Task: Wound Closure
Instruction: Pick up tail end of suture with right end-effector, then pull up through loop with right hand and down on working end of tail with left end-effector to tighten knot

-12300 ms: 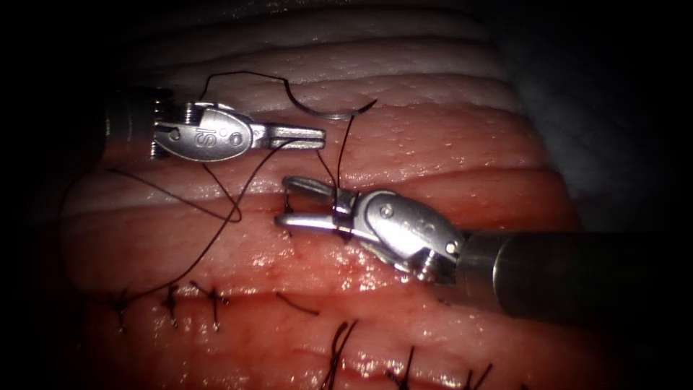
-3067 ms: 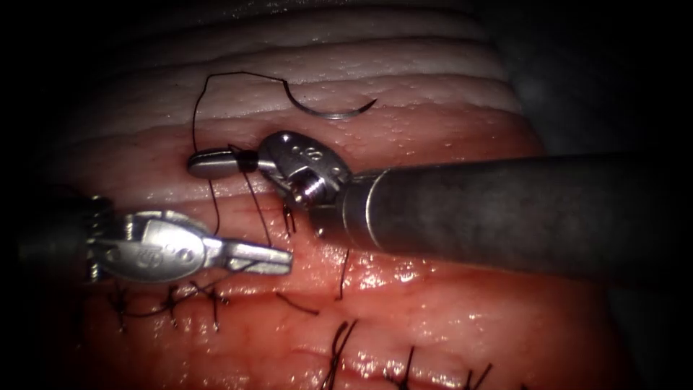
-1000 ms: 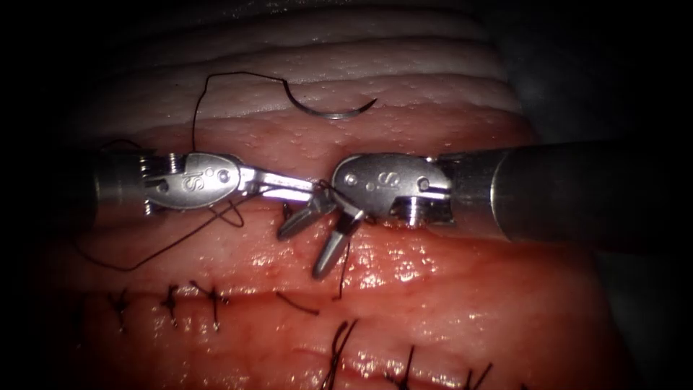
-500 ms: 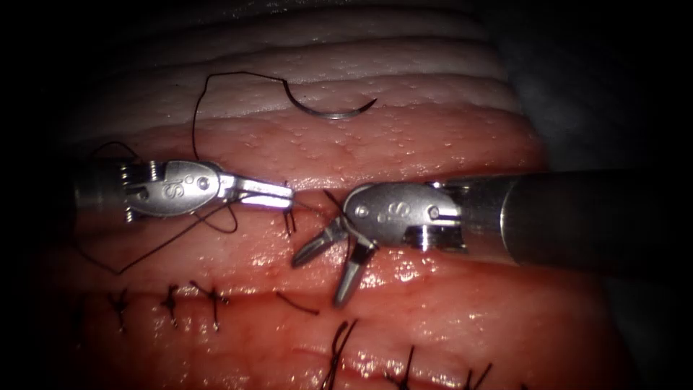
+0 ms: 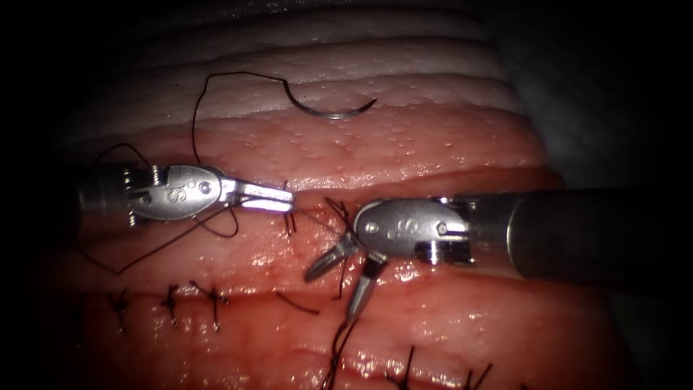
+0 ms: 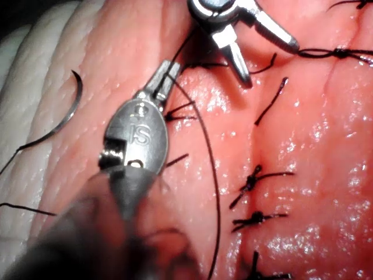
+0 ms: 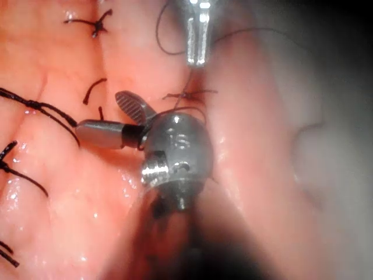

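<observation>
The curved needle (image 5: 330, 110) lies free on the pale tissue (image 5: 433, 137), not in it and held by neither tool; it also shows in the left wrist view (image 6: 72, 108). Its thread (image 5: 196, 123) trails down to the left tool. The left tool (image 5: 273, 198) (image 6: 165, 79) is shut on the thread just left of a fresh stitch (image 5: 289, 217). A thin strand runs from there toward the right tool (image 5: 341, 283) (image 7: 106, 116), whose jaws stand open and hold nothing. Thread crosses the base of those jaws.
A row of tied stitches (image 5: 170, 300) lies lower left, and more knots (image 5: 406, 365) sit along the bottom edge. A short cut end of thread (image 5: 296, 303) rests between them. Loose thread loops (image 5: 144, 249) under the left tool. The right shaft (image 5: 592, 231) spans the right side.
Within the last second the left tool drew back to the left with the thread. The right tool moved down and right, its jaws staying open. The needle has not moved.
</observation>
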`<state>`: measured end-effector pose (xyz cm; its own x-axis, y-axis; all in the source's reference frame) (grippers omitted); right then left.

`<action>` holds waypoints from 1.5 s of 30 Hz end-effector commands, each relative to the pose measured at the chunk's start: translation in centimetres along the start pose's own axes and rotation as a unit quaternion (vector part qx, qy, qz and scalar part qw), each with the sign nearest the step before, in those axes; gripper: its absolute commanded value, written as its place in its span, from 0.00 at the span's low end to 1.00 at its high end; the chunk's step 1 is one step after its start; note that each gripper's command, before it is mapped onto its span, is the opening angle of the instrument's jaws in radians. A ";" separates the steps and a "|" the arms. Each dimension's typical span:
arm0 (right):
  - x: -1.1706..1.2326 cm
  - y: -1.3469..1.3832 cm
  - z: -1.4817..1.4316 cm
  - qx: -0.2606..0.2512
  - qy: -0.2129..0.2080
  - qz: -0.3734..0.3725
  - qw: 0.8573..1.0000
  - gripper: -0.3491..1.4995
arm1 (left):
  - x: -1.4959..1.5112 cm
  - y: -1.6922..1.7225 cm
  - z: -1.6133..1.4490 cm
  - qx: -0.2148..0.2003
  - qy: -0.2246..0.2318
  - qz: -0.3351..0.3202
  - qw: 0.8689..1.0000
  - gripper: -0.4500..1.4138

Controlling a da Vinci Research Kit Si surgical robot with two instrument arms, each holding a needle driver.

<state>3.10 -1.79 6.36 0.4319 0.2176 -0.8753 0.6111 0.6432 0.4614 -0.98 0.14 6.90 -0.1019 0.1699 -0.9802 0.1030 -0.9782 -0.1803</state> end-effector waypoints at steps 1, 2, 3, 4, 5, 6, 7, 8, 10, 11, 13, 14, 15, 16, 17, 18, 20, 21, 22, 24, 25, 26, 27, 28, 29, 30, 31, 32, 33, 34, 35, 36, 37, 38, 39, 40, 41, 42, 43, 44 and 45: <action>-0.03 0.09 0.07 0.000 0.000 0.001 1.000 0.32 | -0.04 -0.03 0.05 0.000 0.000 0.001 1.000 0.00; -0.03 0.10 0.08 0.001 0.001 0.000 1.000 0.22 | -0.04 -0.03 0.06 0.000 0.000 0.001 1.000 0.00; -0.04 0.12 0.08 0.005 0.000 0.001 1.000 0.09 | -0.04 -0.03 0.06 0.000 0.000 0.001 1.000 0.00; -0.04 0.12 0.08 0.009 -0.001 0.002 1.000 0.00 | -0.04 -0.02 0.06 0.000 0.000 0.001 1.000 0.00; -0.04 0.13 0.07 0.013 -0.001 0.004 1.000 0.00 | -0.04 -0.01 0.06 0.000 0.000 0.001 1.000 0.00; -0.04 0.13 0.07 0.017 0.000 0.010 1.000 0.00 | -0.03 -0.01 0.06 0.000 0.000 0.001 1.000 0.00; -0.04 0.14 0.06 0.019 0.001 0.014 1.000 0.00 | -0.03 0.01 0.06 0.001 -0.001 0.001 1.000 0.00; -0.03 0.15 0.05 0.022 0.001 0.018 1.000 0.00 | -0.03 0.03 0.07 0.001 -0.002 0.002 1.000 0.00; -0.02 0.16 0.00 0.027 0.005 0.034 0.999 0.00 | -0.02 0.09 0.09 0.002 -0.003 0.001 1.000 0.00; -0.01 0.17 -0.02 0.025 0.009 0.040 0.999 0.00 | -0.02 0.13 0.10 0.002 -0.003 -0.001 1.000 0.00; 0.00 0.21 -0.10 0.010 0.024 0.046 0.999 0.00 | -0.02 0.21 0.12 0.003 -0.005 -0.001 1.000 0.00; 0.00 0.23 -0.15 0.000 0.035 0.049 0.998 0.00 | -0.03 0.29 0.13 0.001 -0.005 -0.001 1.000 0.00; 0.01 0.27 -0.23 -0.016 0.051 0.054 0.997 0.00 | -0.03 0.34 0.13 0.001 -0.005 -0.001 1.000 0.00; 0.01 0.30 -0.30 -0.028 0.062 0.055 0.996 0.00 | -0.04 0.40 0.14 0.001 -0.005 -0.002 1.000 0.00; 0.02 0.34 -0.37 -0.041 0.071 0.058 0.995 0.00 | -0.05 0.48 0.15 -0.001 -0.007 -0.005 1.000 0.00; 0.02 0.37 -0.45 -0.052 0.081 0.062 0.993 0.00 | -0.06 0.54 0.15 -0.004 -0.008 -0.005 1.000 0.00; 0.02 0.44 -0.63 -0.071 0.105 0.071 0.989 0.00 | -0.07 0.66 0.16 -0.009 -0.011 -0.006 1.000 0.00; 0.02 0.46 -0.69 -0.076 0.111 0.075 0.988 0.00 | -0.07 0.72 0.17 -0.011 -0.013 -0.010 1.000 0.00; 0.01 0.51 -0.81 -0.091 0.124 0.082 0.985 0.00 | -0.08 0.85 0.19 -0.018 -0.017 -0.011 1.000 0.00; 0.00 0.53 -0.85 -0.096 0.129 0.085 0.983 0.00 | -0.08 0.90 0.21 -0.021 -0.019 -0.009 1.000 0.00; -0.01 0.56 -0.89 -0.100 0.135 0.088 0.982 0.00 | -0.07 0.98 0.23 -0.025 -0.020 -0.012 0.999 0.00; -0.02 0.58 -0.91 -0.105 0.138 0.090 0.981 0.00 | -0.07 1.01 0.24 -0.028 -0.022 -0.011 0.999 0.00; -0.04 0.60 -0.92 -0.108 0.139 0.091 0.980 0.00 | -0.05 1.09 0.27 -0.034 -0.022 -0.011 0.999 0.00; -0.06 0.62 -0.93 -0.112 0.140 0.093 0.979 0.00 | -0.04 1.15 0.29 -0.038 -0.024 -0.012 0.999 0.00; -0.07 0.64 -0.93 -0.114 0.139 0.094 0.979 0.00 | -0.02 1.20 0.31 -0.043 -0.026 -0.011 0.999 0.00; -0.08 0.65 -0.93 -0.117 0.138 0.094 0.979 0.00 | 0.00 1.28 0.33 -0.051 -0.028 -0.009 0.998 0.00; -0.10 0.66 -0.92 -0.120 0.139 0.094 0.979 0.00 | 0.03 1.33 0.35 -0.055 -0.030 -0.008 0.998 0.00; -0.11 0.66 -0.92 -0.123 0.139 0.095 0.978 0.00 | 0.06 1.38 0.36 -0.060 -0.032 -0.007 0.998 0.00; -0.12 0.67 -0.92 -0.126 0.140 0.095 0.978 0.00 | 0.11 1.44 0.37 -0.067 -0.035 -0.007 0.997 0.00; -0.13 0.67 -0.93 -0.128 0.140 0.095 0.977 0.00 | 0.15 1.47 0.38 -0.071 -0.037 -0.007 0.997 0.00; -0.14 0.68 -0.93 -0.131 0.141 0.096 0.977 0.00 | 0.20 1.52 0.39 -0.076 -0.037 -0.007 0.996 0.00; -0.15 0.68 -0.93 -0.132 0.141 0.096 0.976 0.00 | 0.26 1.57 0.41 -0.082 -0.035 -0.007 0.996 0.00; -0.15 0.68 -0.93 -0.134 0.140 0.097 0.976 0.00 | 0.31 1.62 0.43 -0.088 -0.034 -0.006 0.996 0.00; -0.16 0.68 -0.92 -0.135 0.140 0.098 0.976 0.00 | 0.35 1.66 0.44 -0.094 -0.035 -0.005 0.995 0.00; -0.16 0.69 -0.92 -0.136 0.139 0.098 0.976 0.00 | 0.40 1.72 0.46 -0.101 -0.034 -0.003 0.994 0.00; -0.17 0.69 -0.92 -0.137 0.139 0.098 0.976 0.00 | 0.45 1.81 0.49 -0.112 -0.036 -0.001 0.993 0.00; -0.18 0.69 -0.92 -0.140 0.138 0.099 0.975 0.00 | 0.49 1.87 0.51 -0.121 -0.035 0.001 0.992 0.00; -0.18 0.70 -0.93 -0.141 0.138 0.100 0.975 0.00 | 0.53 1.94 0.54 -0.129 -0.036 0.001 0.991 0.00; -0.19 0.70 -0.93 -0.143 0.137 0.101 0.975 0.00 | 0.58 2.03 0.59 -0.140 -0.034 -0.002 0.990 0.00; -0.20 0.71 -0.93 -0.147 0.136 0.102 0.974 0.00 | 0.61 2.10 0.62 -0.148 -0.032 -0.002 0.989 0.00; -0.21 0.72 -0.93 -0.150 0.137 0.104 0.974 0.00 | 0.64 2.16 0.66 -0.154 -0.030 -0.005 0.988 0.00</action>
<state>2.76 -0.71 6.69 0.3124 0.5272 -0.7903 0.2822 0.7429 0.6071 -1.47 -1.99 5.84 -0.1616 0.1591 -0.9740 0.4098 -0.8870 -0.2128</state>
